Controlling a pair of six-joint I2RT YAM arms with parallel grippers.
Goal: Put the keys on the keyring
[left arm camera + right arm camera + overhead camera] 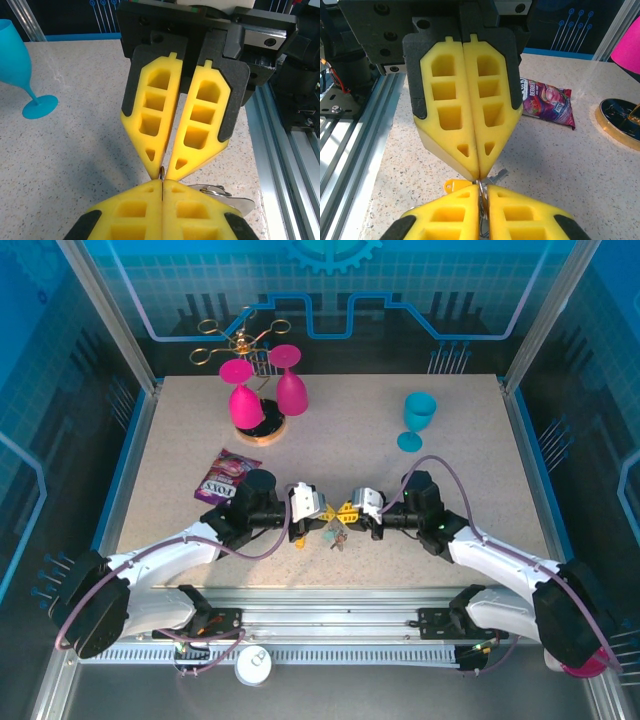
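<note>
The left gripper [162, 189] is pressed fully together, its tips nipping the thin keyring [161, 173], which is seen edge-on. The right gripper [163, 166] meets it tip to tip, pinched on the same wire. The keys [336, 535] sit just beside the tips over the table [450, 510]. Their orange head [454, 185] is on the rail side, and a metal blade [499, 175] slants toward the snack packet [547, 100].
</note>
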